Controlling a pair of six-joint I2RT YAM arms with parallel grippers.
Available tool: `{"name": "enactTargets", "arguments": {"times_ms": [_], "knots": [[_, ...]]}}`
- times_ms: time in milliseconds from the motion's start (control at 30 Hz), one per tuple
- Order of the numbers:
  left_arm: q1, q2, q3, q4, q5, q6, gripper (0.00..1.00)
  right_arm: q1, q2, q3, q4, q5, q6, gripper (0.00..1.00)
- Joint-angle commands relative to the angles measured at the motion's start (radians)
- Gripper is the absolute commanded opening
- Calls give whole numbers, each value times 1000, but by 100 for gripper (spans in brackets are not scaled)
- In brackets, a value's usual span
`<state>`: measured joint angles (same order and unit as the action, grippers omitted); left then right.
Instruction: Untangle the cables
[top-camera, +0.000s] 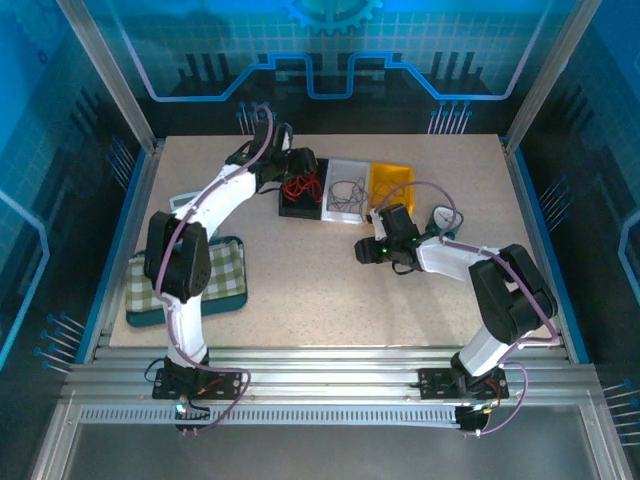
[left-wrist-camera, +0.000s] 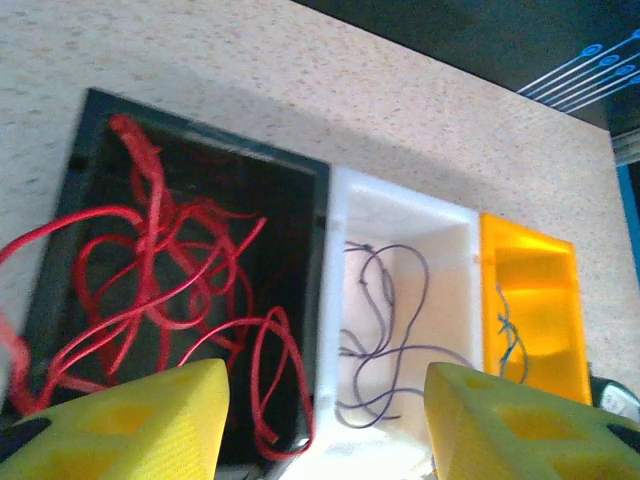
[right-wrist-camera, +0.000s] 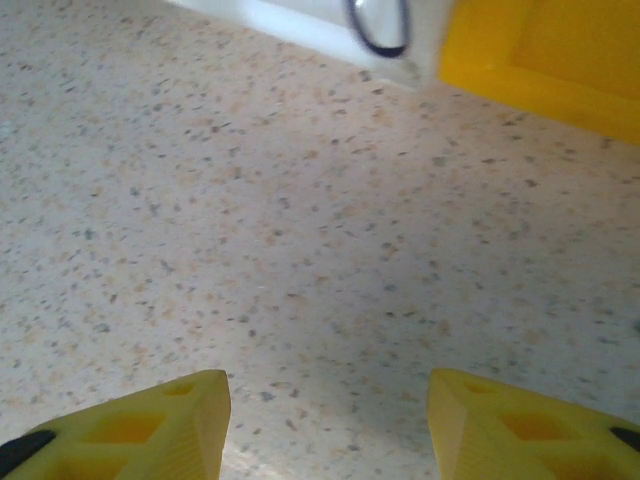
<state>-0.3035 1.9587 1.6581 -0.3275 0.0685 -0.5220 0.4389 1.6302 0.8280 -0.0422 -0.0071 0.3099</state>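
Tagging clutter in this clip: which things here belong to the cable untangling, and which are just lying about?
Job: red cables in the black bin; dark cables in the white bin; bluish cable in the yellow bin.
Lying about: checked cloth on the teal tray.

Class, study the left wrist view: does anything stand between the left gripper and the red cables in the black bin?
Nothing visible does. The left gripper hangs open above the red cables, which lie loose in the black bin. The bin has no lid, so the way down is free.
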Motion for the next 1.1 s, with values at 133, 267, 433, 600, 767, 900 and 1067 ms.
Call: {"name": "enactTargets", "arguments": {"times_ms": [133,267,433,600,767,900,1067], "knots": [[36,-159,-281,129,-167,-7,67,-262,-168,-103,144,137,86,58],[64,-261,-431,167,-275,-10,74,-430,-235,-168,240,133,200,59],[117,-352,-551,118,-452,10,98,-536,-286,-230,320,164,70,100],[155,-361,-633,133,-610,31,99,-539,-224,-368,632,192,-58,100],[178,-364,-696,228,-617,61,99,-534,-208,-372,685,66,-115,100],[185,-385,-752,352,-620,84,99,-473,-151,-356,743,-147,-284,100],[185,-475,-858,427,-596,88,99,-401,-111,-461,948,34,-304,100]]}}
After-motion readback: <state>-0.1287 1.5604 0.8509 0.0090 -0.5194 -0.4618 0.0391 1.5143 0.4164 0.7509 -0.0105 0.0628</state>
